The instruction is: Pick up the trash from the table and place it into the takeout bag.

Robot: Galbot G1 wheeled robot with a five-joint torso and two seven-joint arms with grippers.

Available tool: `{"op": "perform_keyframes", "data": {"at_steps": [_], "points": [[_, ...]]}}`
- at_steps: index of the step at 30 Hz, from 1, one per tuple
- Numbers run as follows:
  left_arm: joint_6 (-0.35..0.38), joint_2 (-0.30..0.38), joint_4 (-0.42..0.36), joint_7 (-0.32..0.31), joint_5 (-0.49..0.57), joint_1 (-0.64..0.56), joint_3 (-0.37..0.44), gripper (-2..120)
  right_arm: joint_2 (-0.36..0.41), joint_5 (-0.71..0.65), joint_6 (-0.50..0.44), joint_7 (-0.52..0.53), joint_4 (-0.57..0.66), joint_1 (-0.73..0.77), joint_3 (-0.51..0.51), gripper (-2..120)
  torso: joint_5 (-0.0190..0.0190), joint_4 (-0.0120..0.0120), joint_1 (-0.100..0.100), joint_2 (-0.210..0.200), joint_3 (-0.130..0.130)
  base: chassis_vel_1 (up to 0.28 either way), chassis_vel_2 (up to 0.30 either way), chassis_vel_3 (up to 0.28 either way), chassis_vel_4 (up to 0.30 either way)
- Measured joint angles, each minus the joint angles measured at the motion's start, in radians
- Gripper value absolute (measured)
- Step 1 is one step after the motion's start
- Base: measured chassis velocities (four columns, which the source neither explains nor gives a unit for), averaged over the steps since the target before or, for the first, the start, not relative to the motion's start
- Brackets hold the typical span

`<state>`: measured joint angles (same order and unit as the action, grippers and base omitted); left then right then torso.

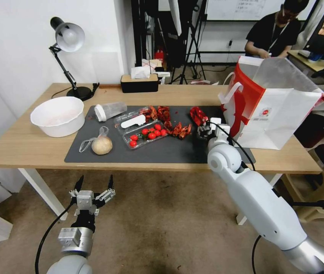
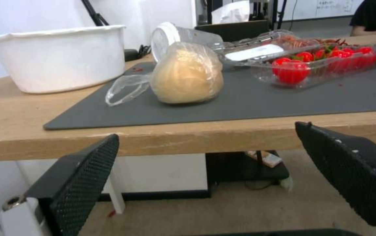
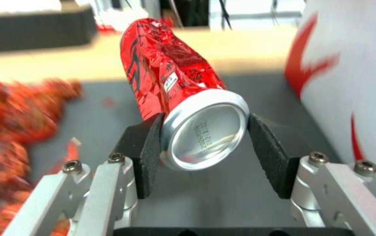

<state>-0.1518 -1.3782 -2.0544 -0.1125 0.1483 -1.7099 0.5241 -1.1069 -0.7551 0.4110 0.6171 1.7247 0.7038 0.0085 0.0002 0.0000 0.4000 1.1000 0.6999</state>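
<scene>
Right gripper [image 3: 204,137] clamped on crushed red soda can [image 3: 170,72] beside white-and-red paper takeout bag [image 1: 280,110]; next, lifting over rim. Left gripper [image 1: 93,186] open, idle.

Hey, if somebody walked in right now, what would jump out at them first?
Probably the crushed red soda can clamped in the right gripper over the dark grey mat, right beside the takeout bag. Next, the red scraps strewn across the mat, and the left gripper hanging open below the table edge.
</scene>
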Motion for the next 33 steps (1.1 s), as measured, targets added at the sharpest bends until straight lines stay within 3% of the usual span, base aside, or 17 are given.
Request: {"op": "perform_keyframes", "data": {"at_steps": [7,12,21,33], "points": [[0.0,-0.001,-0.005,-0.001,0.0,-0.003,0.002,100,0.049,0.05,-0.051,-0.098,0.108,0.036,0.044,46,-0.0001,-0.0001,0.0,0.0,0.0,0.0,0.0,0.0,0.0],[-0.001,-0.004,-0.01,-0.002,0.0,-0.006,0.003,100,0.095,0.115,-0.156,-0.19,0.193,0.053,0.12,46,-0.0001,-0.0001,0.0,0.0,0.0,0.0,0.0,0.0,0.0],[-0.002,-0.007,-0.02,-0.002,-0.002,-0.016,0.004,100,0.152,0.15,-0.208,-0.12,0.282,0.03,0.23,45,0.0,-0.0001,0.0,0.0,0.0,0.0,0.0,0.0,0.0],[-0.004,-0.009,-0.021,-0.002,-0.004,-0.019,0.002,100,0.219,0.063,-0.163,-0.014,0.301,0.007,0.298,44,-0.0001,-0.0002,0.0,0.0,0.0,0.0,0.0,0.0,0.0]]}}
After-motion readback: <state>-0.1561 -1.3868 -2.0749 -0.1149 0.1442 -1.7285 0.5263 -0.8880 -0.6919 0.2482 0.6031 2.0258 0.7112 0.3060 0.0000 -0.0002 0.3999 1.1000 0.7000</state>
